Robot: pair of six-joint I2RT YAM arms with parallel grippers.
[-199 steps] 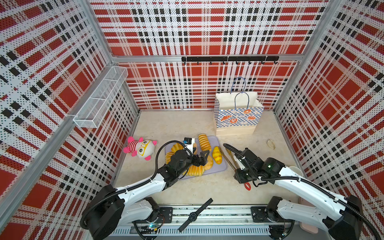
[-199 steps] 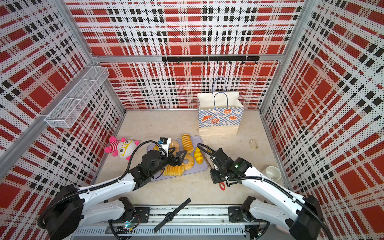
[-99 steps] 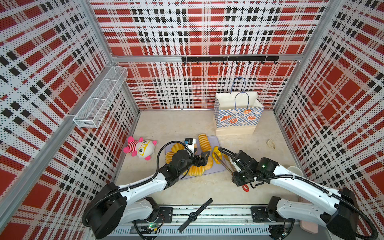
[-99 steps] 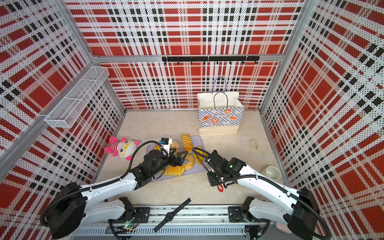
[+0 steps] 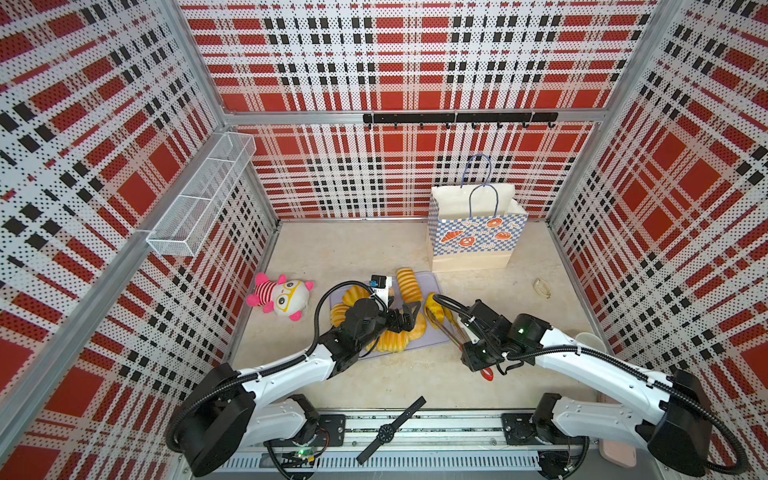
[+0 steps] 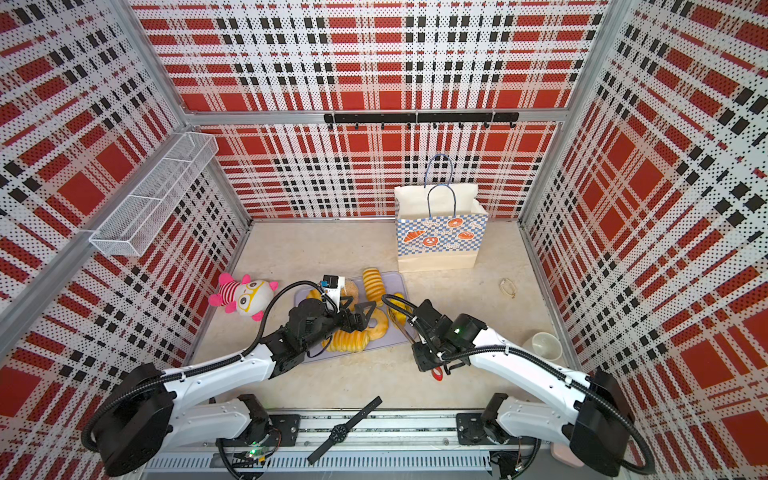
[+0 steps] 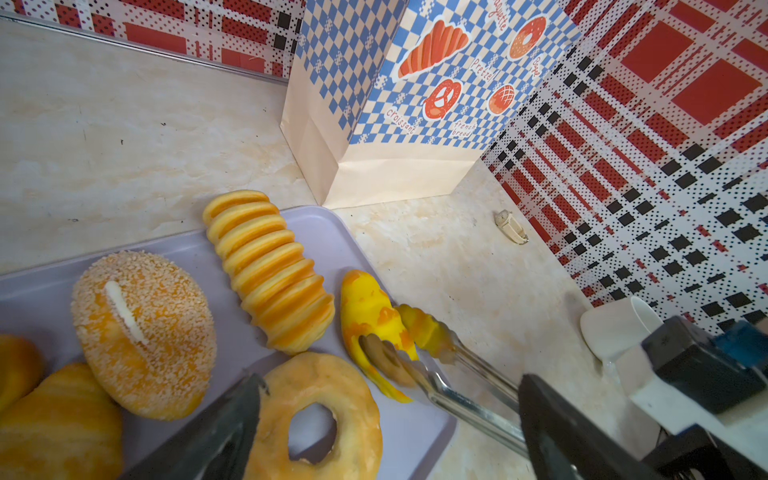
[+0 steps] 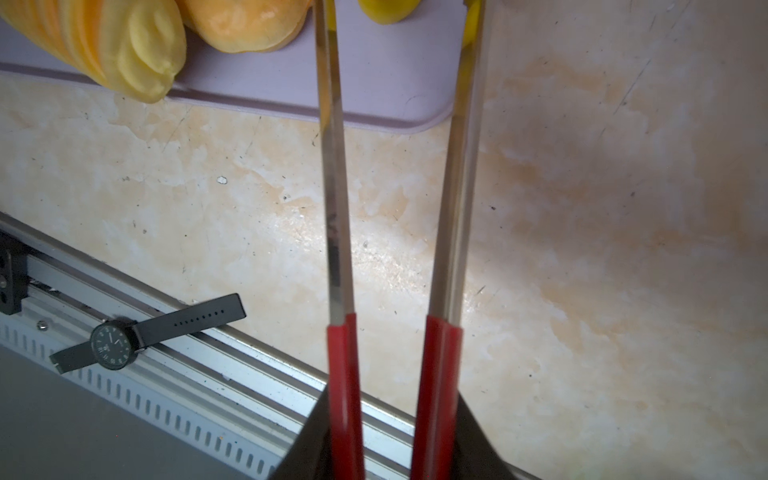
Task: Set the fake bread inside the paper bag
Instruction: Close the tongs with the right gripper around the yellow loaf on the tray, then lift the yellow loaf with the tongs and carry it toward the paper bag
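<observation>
Several golden fake bread pieces lie on a lavender tray [image 5: 432, 282] [image 7: 407, 428]: a ridged loaf [image 7: 270, 270], a seeded bun [image 7: 145, 332], a ring doughnut [image 7: 349, 386] and a yellow pastry [image 7: 365, 307] at the tray's right edge. My left gripper [image 5: 409, 316] [image 7: 390, 380] is open and hangs well above the tray. My right gripper [image 5: 473, 353] [image 8: 390, 415] is shut on the red handles of metal tongs [image 8: 334, 208] [image 7: 469, 407]. The tong tips stand on either side of the yellow pastry. The paper bag [image 5: 473, 232] [image 6: 440, 237] stands upright and open behind the tray.
A pink-striped plush doll [image 5: 278, 295] lies left of the tray. A white cup [image 6: 544, 345] sits by the right wall, with a small cream object [image 5: 542, 287] farther back. A black wristwatch [image 8: 112, 345] rests on the front rail. A wire basket [image 5: 199, 208] hangs on the left wall.
My right arm has moved left with the tongs, bringing their tips from beside the tray to the yellow pastry. The left arm has stayed almost still.
</observation>
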